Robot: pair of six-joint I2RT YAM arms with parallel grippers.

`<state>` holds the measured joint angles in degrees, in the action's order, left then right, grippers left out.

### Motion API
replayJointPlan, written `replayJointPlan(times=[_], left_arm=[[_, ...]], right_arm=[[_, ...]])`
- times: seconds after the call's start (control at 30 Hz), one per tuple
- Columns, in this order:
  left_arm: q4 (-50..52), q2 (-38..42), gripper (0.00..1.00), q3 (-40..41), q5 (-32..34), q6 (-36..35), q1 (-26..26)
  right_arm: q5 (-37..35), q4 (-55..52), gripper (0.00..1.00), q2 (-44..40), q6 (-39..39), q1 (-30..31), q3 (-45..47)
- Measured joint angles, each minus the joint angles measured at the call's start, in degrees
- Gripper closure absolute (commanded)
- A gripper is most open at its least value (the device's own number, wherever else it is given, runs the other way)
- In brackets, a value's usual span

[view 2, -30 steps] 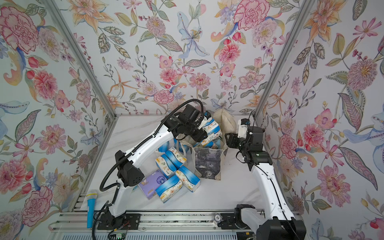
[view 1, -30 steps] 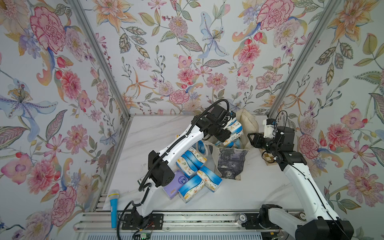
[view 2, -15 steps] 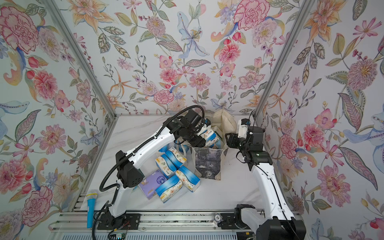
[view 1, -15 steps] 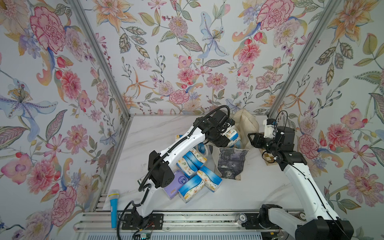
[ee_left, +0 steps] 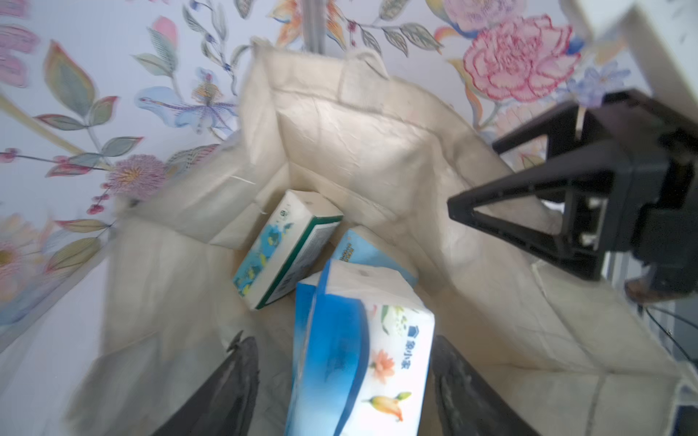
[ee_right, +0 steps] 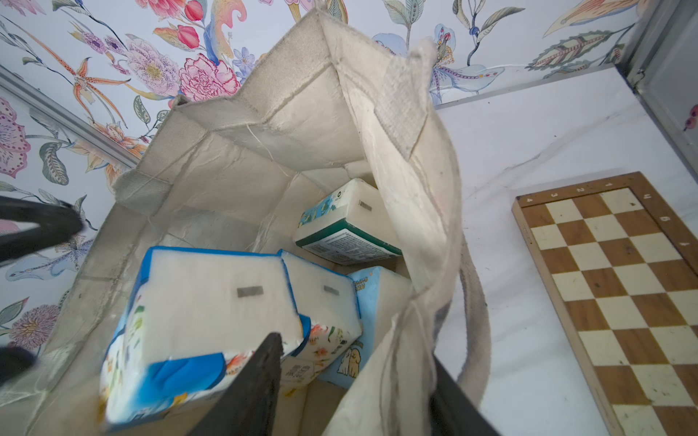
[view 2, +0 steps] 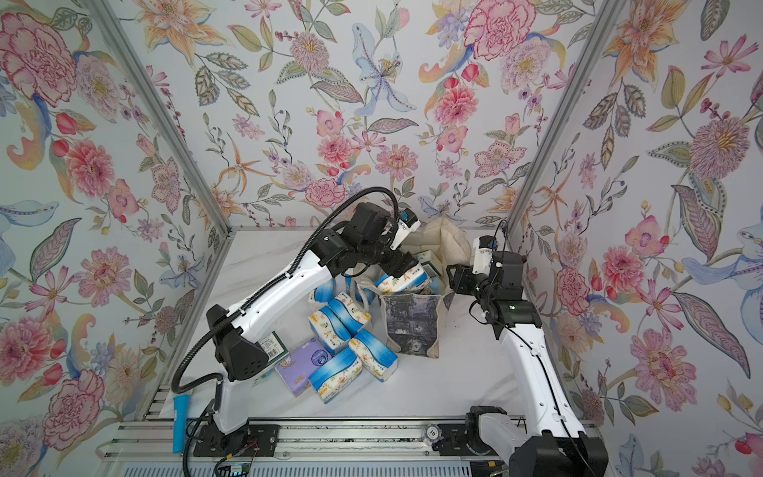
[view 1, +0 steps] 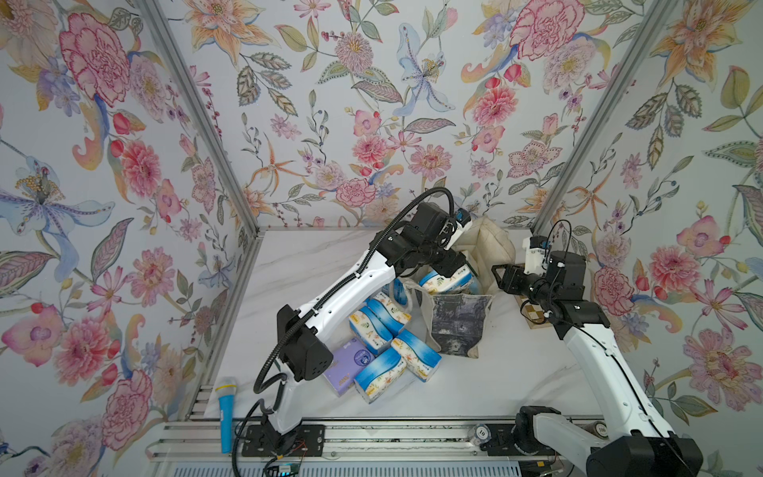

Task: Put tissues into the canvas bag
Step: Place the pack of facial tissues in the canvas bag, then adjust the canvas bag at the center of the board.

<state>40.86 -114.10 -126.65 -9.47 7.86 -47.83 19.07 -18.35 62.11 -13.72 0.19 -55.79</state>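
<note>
The cream canvas bag (view 1: 458, 326) stands open at the back of the table, its dark print facing the front. My left gripper (view 1: 452, 268) hangs over the bag's mouth. In the left wrist view this gripper (ee_left: 340, 341) is open, with a blue-and-white tissue pack (ee_left: 359, 358) lying loose between the fingers, a gap on each side. A green-white pack (ee_left: 287, 245) and other packs lie deeper inside. My right gripper (view 1: 497, 274) is open at the bag's right side; it (ee_right: 355, 349) straddles the bag wall (ee_right: 408, 226). Several packs (view 1: 384, 326) and a lilac one (view 1: 351, 363) lie loose left of the bag.
A wooden chessboard (ee_right: 612, 283) lies on the table right of the bag, under my right arm. A blue toy microphone (view 1: 225, 406) rests at the front left by the metal rail (view 1: 371, 437). Flowered walls close in the table on three sides.
My left gripper has come down from above the bag to its mouth with the blue-and-white pack, and its jaws now stand apart from the pack. The right arm has stayed put.
</note>
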Motion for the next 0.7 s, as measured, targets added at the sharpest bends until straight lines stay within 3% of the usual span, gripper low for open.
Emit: replayJointPlan(times=[0.17,0.3,0.5,0.7], left_arm=[[-0.48,6.47,0.42,1.01,14.91,0.50,1.20],[0.42,6.40,0.41,2.62,20.59,0.83,3.50],[1.97,2.73,0.27,6.23,22.34,1.31,5.25],[1.55,1.57,0.22,8.00,18.73,1.18,6.58]], right_arm=[[0.00,-0.02,0.47,-0.09,0.00,0.00,0.00],[0.00,-0.02,0.47,-0.09,-0.02,0.00,0.00],[0.17,-0.04,0.47,-0.20,0.00,0.00,0.00],[0.17,-0.33,0.47,-0.96,0.00,0.00,0.00]])
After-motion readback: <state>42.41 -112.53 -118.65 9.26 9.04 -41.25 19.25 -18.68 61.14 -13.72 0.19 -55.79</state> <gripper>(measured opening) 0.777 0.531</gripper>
